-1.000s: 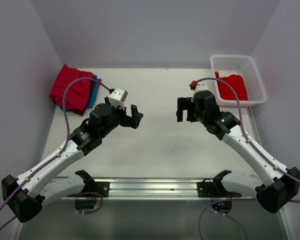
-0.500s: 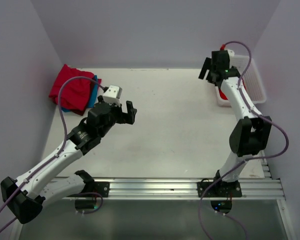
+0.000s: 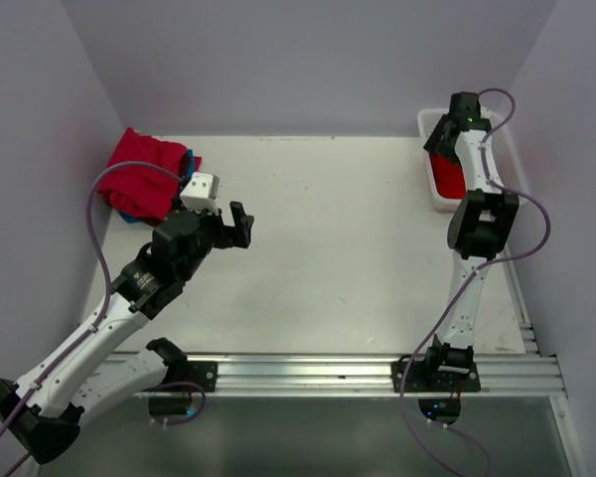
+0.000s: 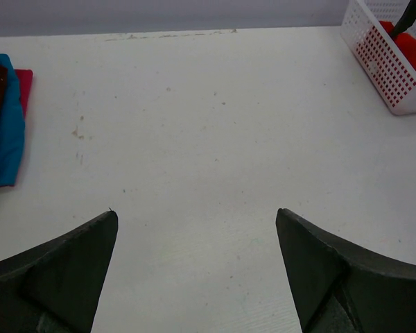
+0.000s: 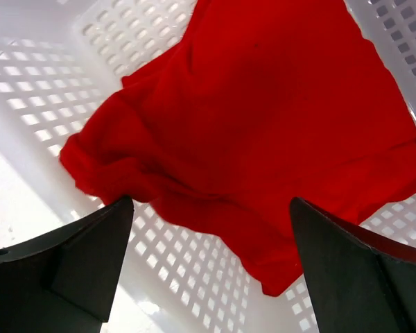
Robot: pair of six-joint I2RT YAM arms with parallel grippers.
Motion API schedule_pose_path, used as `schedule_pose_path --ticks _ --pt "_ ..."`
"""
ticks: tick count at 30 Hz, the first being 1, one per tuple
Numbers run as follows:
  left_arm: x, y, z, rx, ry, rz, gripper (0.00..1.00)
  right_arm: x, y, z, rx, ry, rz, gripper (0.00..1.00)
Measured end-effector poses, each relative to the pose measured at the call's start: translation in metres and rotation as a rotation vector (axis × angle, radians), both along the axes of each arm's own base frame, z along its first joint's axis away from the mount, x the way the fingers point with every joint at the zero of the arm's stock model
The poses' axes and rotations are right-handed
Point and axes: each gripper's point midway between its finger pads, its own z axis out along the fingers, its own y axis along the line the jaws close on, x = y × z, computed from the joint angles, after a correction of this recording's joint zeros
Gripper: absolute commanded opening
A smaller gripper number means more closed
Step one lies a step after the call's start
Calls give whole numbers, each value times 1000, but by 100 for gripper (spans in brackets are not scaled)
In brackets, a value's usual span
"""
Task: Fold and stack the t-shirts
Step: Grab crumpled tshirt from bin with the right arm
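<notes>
The bright red t-shirt (image 5: 263, 125) lay crumpled and unfolded in the white mesh basket (image 5: 125, 35) at the table's far right corner. At the far left corner the crimson-pink t-shirt (image 3: 139, 177) lay folded over the teal-blue t-shirt (image 4: 10, 132), whose edge showed along its right side. The right gripper (image 5: 211, 202) hung over the red shirt with its jaws spread wide, gripping nothing. The left gripper (image 4: 196, 214) was spread just as wide above bare tabletop. The table (image 4: 208, 125) was white with small scuffs, enclosed by plain pale lilac-grey walls (image 3: 308, 60).
</notes>
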Motion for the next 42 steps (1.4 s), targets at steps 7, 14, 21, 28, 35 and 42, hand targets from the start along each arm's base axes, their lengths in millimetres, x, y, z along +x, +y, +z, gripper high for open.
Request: schedule_pose_path --ticks 7,14,21,28,35,42 --pt "-11 9 -2 -22 0 14 100 -14 -37 -25 17 40 -92 99" --pt "-15 11 -12 -22 38 23 100 -29 -70 -80 32 129 -191 92" --pt "-17 12 -12 -31 41 26 100 -25 -67 -86 47 119 -200 0" --pt "-17 12 -14 -31 44 26 100 -51 -58 -72 41 71 -208 0" --pt "-17 11 -22 -21 58 24 100 -99 -10 59 -61 -286 -76 0" --pt "-15 7 -34 -2 90 15 100 -129 70 245 -32 -865 203 0"
